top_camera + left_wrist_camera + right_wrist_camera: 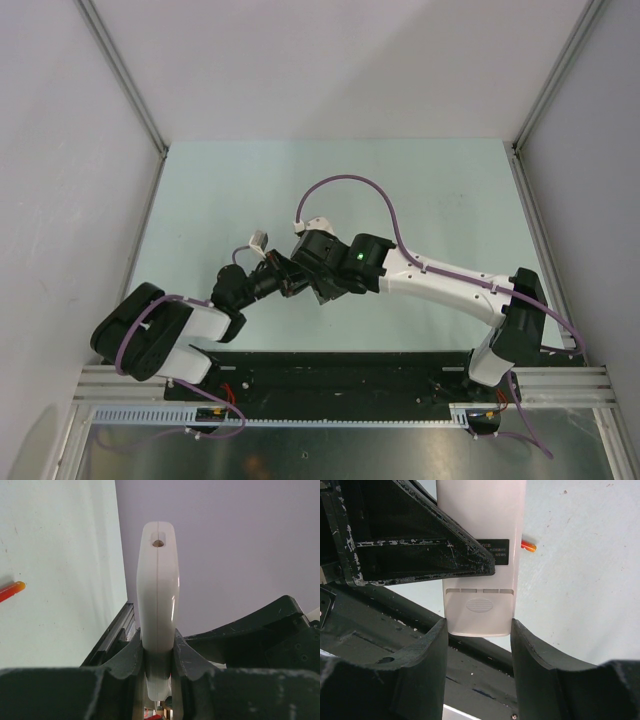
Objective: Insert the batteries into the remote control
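One remote control (158, 595), edge-on, clamped in the left pincer (159, 652). The right pincer (479, 626) flanks its cover end; grip cannot be told. One orange-red battery (529, 545), lying on the desk (580, 580).

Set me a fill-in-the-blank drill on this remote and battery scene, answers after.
1. The left gripper is shut on the ___.
2. The right gripper straddles the end of the remote control that bears the battery cover, and that cover is ___ (on/off).
3. The one battery in view, lying on the table, is coloured ___.

Answers: remote control; on; orange-red.
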`<state>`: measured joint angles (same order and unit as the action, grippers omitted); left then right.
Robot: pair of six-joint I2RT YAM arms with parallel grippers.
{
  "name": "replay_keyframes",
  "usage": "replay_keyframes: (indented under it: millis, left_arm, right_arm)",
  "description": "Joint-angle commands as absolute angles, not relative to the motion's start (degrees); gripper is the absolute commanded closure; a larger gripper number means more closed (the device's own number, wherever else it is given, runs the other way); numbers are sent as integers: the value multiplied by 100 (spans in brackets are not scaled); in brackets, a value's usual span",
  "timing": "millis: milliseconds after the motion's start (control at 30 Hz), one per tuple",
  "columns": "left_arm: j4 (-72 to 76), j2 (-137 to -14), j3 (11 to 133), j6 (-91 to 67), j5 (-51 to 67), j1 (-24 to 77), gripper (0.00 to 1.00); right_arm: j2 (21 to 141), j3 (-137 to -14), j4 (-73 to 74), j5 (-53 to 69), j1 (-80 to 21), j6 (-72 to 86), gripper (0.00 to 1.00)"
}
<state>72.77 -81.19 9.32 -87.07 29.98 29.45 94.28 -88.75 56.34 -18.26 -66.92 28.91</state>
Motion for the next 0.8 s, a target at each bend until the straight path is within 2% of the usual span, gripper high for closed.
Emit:
replay_keyframes:
  millis: [0, 767]
  left_arm:
    - [7805, -8130, 1072, -8886, 3138, 3041, 100]
    - [7805, -8341, 1178, -9070, 3129, 3050, 100]
  right_arm:
    - [9422, -8947, 5546, -2188, -6653, 2962, 60]
    - [9413, -8938, 5616, -2355, -6627, 2953, 49]
